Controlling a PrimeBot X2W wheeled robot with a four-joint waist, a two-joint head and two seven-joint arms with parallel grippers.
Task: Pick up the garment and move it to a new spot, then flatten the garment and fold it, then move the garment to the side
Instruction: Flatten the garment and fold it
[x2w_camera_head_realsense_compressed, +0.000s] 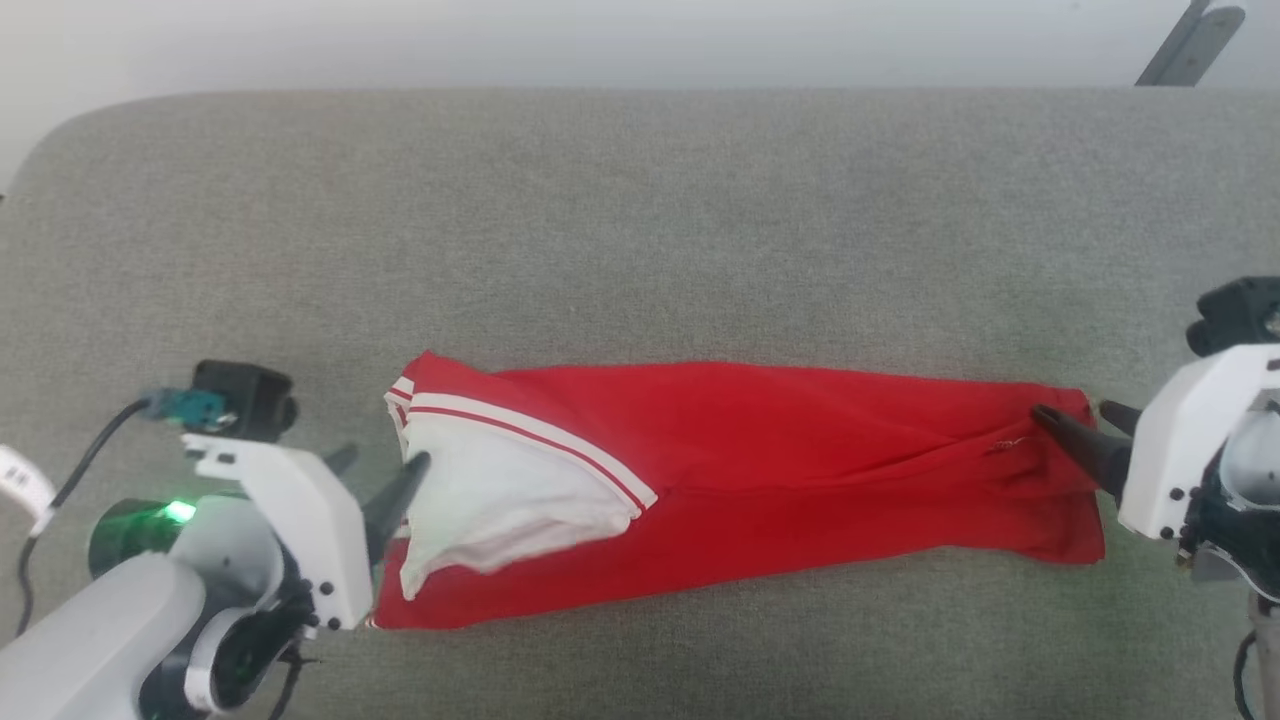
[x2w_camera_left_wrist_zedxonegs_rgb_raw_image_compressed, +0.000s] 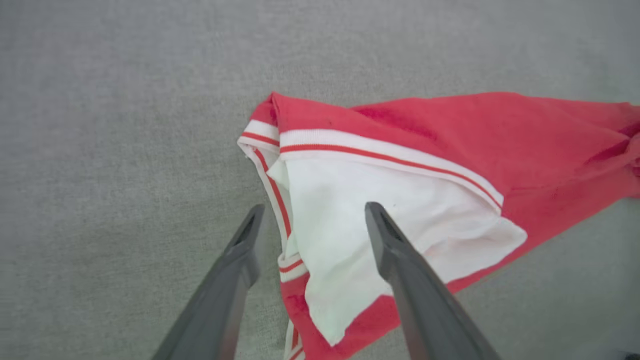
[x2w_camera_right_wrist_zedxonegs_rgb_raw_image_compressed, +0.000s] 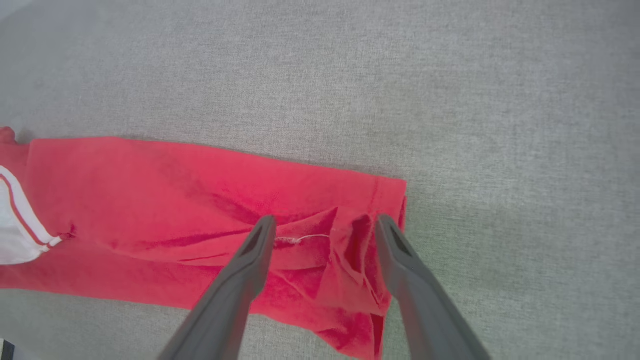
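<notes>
Shirt (x2w_camera_head_realsense_compressed: 800, 450) stretched long on counter (x2w_camera_head_realsense_compressed: 640, 220); your left claw (x2w_camera_left_wrist_zedxonegs_rgb_raw_image_compressed: 315, 207) wide open over sleeve (x2w_camera_left_wrist_zedxonegs_rgb_raw_image_compressed: 345, 190) end, right claw (x2w_camera_right_wrist_zedxonegs_rgb_raw_image_compressed: 325, 220) open over hem (x2w_camera_right_wrist_zedxonegs_rgb_raw_image_compressed: 390, 197) (probably lining up end-to-end fold).

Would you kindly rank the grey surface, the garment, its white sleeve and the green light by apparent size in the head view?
Largest to smallest:
1. Grey surface
2. Garment
3. White sleeve
4. Green light
</notes>
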